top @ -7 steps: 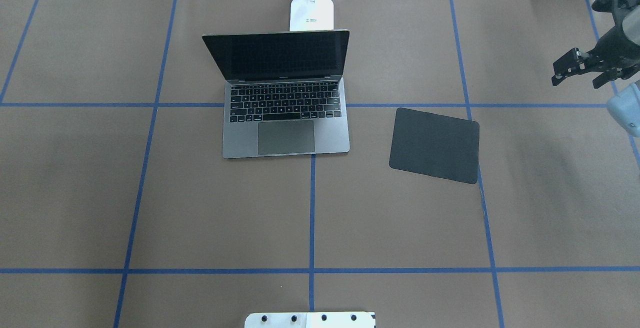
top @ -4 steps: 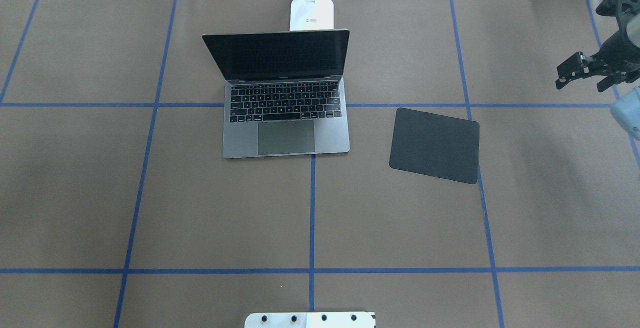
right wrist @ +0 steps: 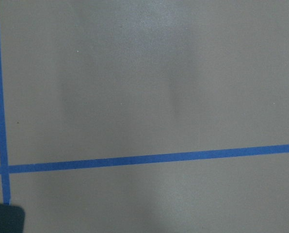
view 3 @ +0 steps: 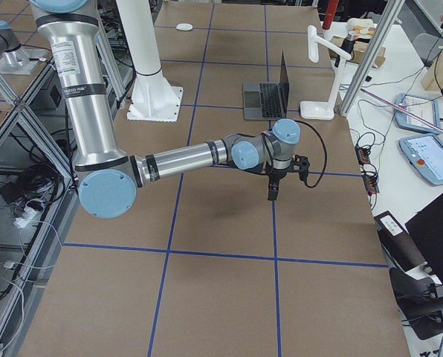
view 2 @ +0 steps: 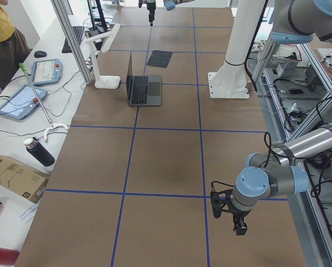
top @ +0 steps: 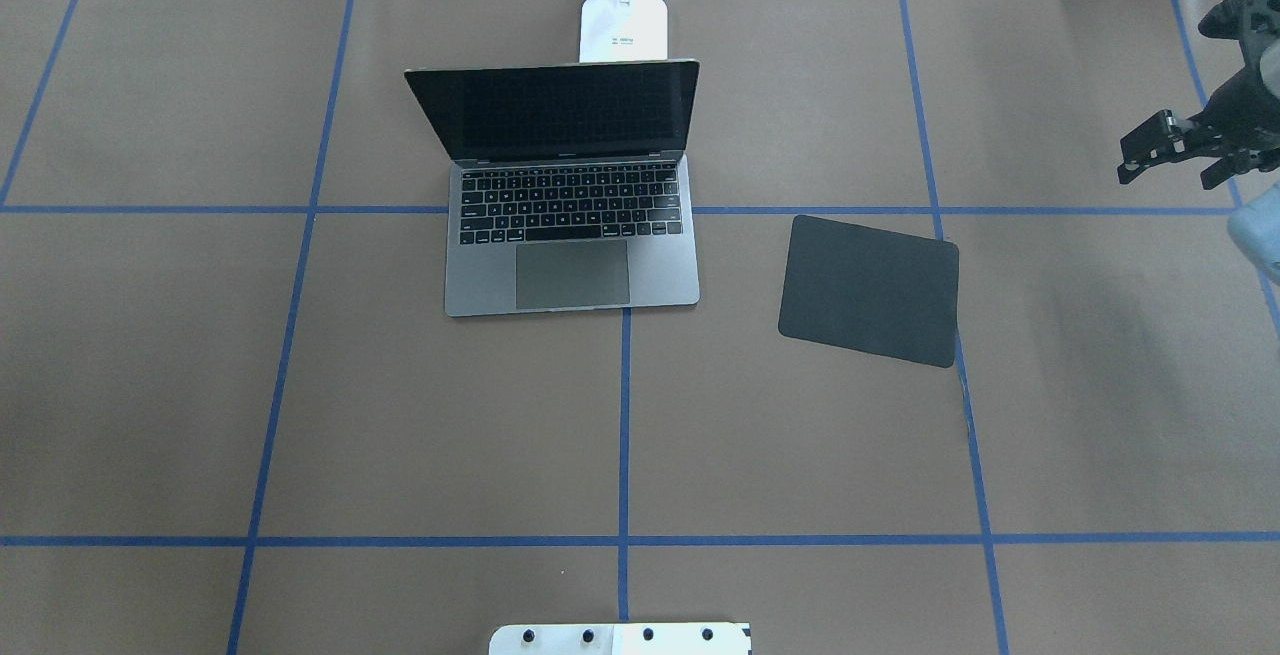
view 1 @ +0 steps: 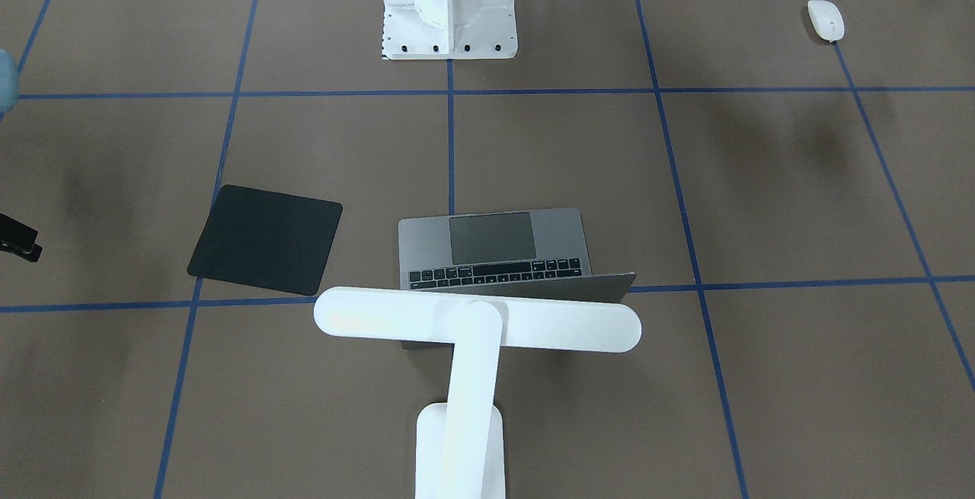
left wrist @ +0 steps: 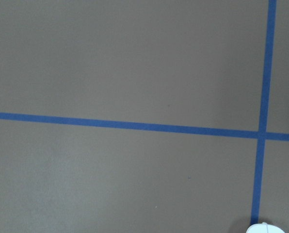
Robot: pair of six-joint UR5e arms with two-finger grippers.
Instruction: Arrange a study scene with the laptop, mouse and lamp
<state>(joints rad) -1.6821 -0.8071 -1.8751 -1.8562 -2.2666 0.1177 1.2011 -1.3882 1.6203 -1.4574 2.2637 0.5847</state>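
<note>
Tabletop [view 1: 762, 179] paper, brown with blue tape lines, filled the front-facing view. At its left edge hung the right end effector [top: 1165, 175], which in the overhead view had its fingers spread wide and held nothing. Next lay the black mouse pad [view 1: 265, 240], then the open laptop [view 1: 495, 244] at centre. The lamp [view 1: 476, 320] stood at lower centre, its bar head crossing the lid. The mouse [view 1: 826, 20] sat upper right, well apart from the pad. The left end effector [view 2: 227, 219] hung near it; I could not tell its opening.
</note>
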